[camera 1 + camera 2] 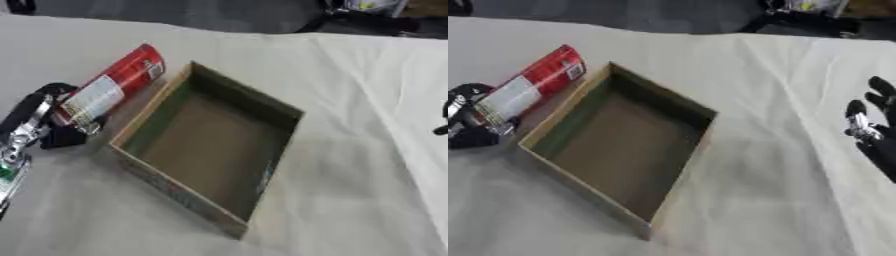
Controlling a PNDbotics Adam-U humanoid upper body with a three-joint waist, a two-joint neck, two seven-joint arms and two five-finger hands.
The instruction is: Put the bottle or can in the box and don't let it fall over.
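Note:
A tall red can with a white label (114, 86) is tilted, its top leaning toward the far right, just left of the open cardboard box (213, 200). My left hand (42, 122) holds the can's lower end, fingers curled round it. The can hangs beside the box's left wall, outside it. The box holds nothing that I can see. My right hand (874, 125) rests at the right edge, fingers straight and pointing left, well apart from the box.
A white cloth covers the table (350, 100), with folds running along the right side. Dark equipment (367, 20) stands past the far edge. Bare cloth lies to the right of the box and in front of it.

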